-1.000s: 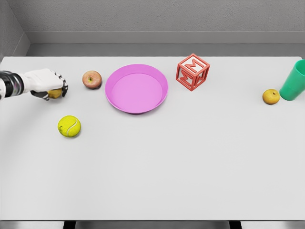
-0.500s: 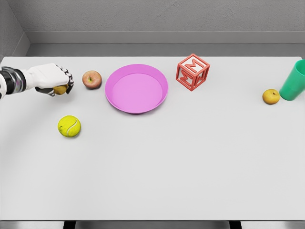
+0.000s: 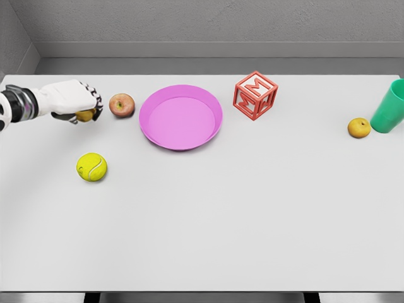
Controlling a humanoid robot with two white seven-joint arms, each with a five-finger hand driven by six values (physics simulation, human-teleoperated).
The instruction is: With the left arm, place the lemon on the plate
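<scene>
My left hand [image 3: 82, 106] reaches in from the left edge, fingers curled around a small yellow lemon [image 3: 85, 115] that peeks out below the palm. The hand hovers above the table, just left of a red apple [image 3: 122, 105]. The pink plate [image 3: 158, 126] lies right of the apple, near the table's back middle, with nothing in it. The right arm is out of view.
A yellow tennis ball [image 3: 92, 167] lies in front of the hand. A red letter block [image 3: 255, 95] stands right of the plate. At the far right are an orange fruit [image 3: 359, 128] and a green cup [image 3: 391, 107].
My left hand has lifted with the lemon and moved right and toward the back, closing the distance to the apple. Nothing else moved.
</scene>
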